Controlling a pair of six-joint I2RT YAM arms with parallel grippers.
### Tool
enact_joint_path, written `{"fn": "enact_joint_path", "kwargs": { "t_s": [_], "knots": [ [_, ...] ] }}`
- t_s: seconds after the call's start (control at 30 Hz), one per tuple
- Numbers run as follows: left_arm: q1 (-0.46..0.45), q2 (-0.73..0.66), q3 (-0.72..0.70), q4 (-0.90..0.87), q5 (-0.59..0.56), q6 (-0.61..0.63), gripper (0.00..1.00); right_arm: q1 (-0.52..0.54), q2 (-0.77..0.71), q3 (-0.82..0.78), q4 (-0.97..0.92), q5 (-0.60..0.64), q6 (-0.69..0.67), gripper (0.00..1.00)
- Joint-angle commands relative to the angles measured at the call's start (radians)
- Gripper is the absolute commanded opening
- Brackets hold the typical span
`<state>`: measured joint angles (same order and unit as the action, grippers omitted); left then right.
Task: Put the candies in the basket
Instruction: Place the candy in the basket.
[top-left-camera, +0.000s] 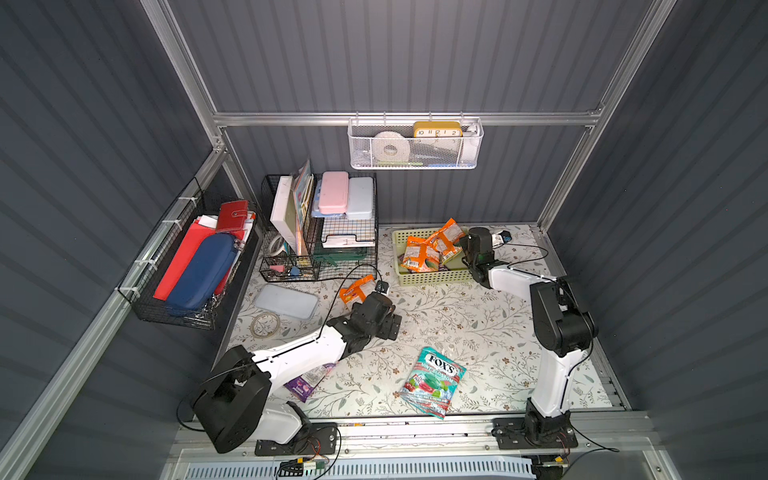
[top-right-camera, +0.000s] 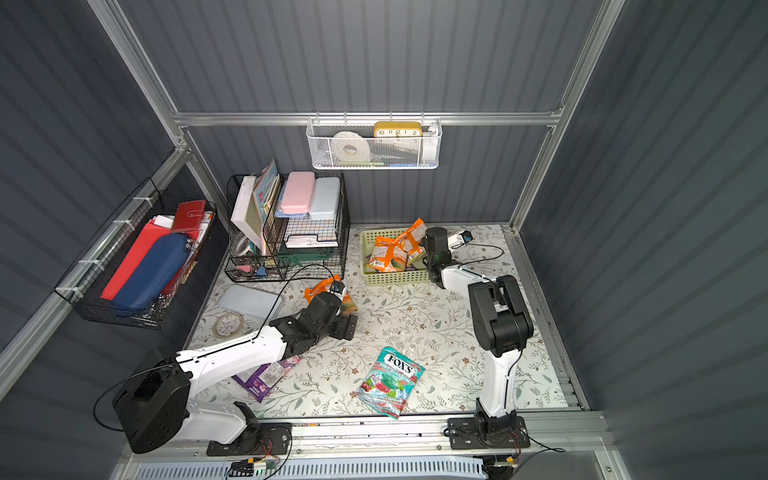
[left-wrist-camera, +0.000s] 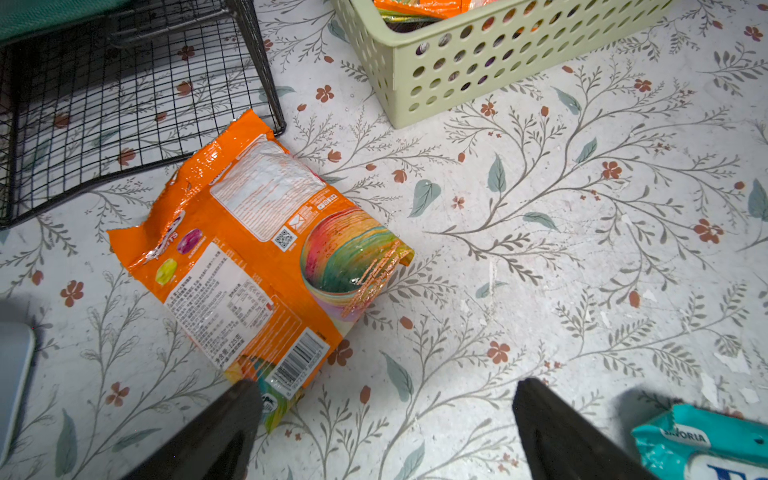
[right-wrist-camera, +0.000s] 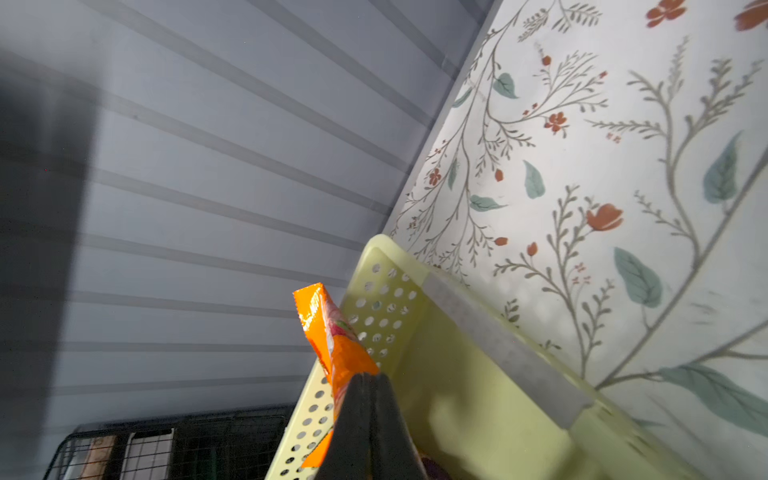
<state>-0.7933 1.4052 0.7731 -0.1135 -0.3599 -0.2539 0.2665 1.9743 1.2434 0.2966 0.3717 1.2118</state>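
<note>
The pale yellow-green basket (top-left-camera: 415, 279) (right-wrist-camera: 457, 395) stands at the back of the table with one orange candy bag (top-left-camera: 417, 255) lying in it. My right gripper (right-wrist-camera: 371, 380) is shut on a second orange bag (right-wrist-camera: 332, 336) (top-left-camera: 449, 235), held upright over the basket's right end. My left gripper (left-wrist-camera: 388, 384) hangs open low over the table. Just beyond it an orange bag (left-wrist-camera: 257, 257) (top-left-camera: 353, 291) lies flat, its corner beside one fingertip (left-wrist-camera: 245, 399). A teal FOX'S bag (top-left-camera: 434, 380) lies near the front. A purple bag (top-left-camera: 307, 380) is partly under the left arm.
A black wire desk organiser (top-left-camera: 320, 232) stands left of the basket, close to the loose orange bag. A pale blue case (top-left-camera: 286, 301) and a tape roll (top-left-camera: 264, 325) lie at the left. A white mesh basket (top-left-camera: 415, 143) hangs on the back wall.
</note>
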Motion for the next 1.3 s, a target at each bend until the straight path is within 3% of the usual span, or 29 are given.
{"fn": "enact_joint_path", "kwargs": {
  "t_s": [0.0, 0.07, 0.2, 0.37, 0.53, 0.87, 1.03, 1.27],
  "knots": [
    [-0.003, 0.010, 0.007, -0.012, -0.016, 0.017, 0.99, 0.007, 0.000, -0.025, -0.014, -0.034, -0.019, 0.00],
    [-0.003, 0.012, 0.008, -0.014, -0.019, 0.018, 0.99, 0.007, 0.003, -0.029, -0.019, -0.047, -0.020, 0.00],
    [-0.004, 0.012, 0.011, -0.017, -0.030, 0.019, 0.99, 0.011, -0.001, -0.032, -0.056, -0.070, -0.027, 0.10],
    [-0.004, 0.012, 0.009, -0.018, -0.043, 0.018, 0.99, 0.017, -0.029, -0.067, -0.079, -0.038, -0.023, 0.13],
    [-0.005, 0.012, 0.008, -0.015, -0.048, 0.017, 0.99, 0.025, -0.061, -0.082, -0.110, 0.006, -0.033, 0.32],
    [-0.005, -0.003, -0.003, -0.017, -0.079, 0.009, 0.99, 0.028, -0.134, -0.078, -0.168, 0.015, -0.101, 0.49],
    [-0.006, -0.002, -0.003, -0.018, -0.087, 0.004, 0.99, 0.028, -0.208, -0.061, -0.278, 0.000, -0.205, 0.63],
    [-0.005, 0.008, 0.001, -0.025, -0.089, -0.009, 0.99, 0.043, -0.347, -0.102, -0.402, -0.157, -0.445, 0.67]
  ]
}}
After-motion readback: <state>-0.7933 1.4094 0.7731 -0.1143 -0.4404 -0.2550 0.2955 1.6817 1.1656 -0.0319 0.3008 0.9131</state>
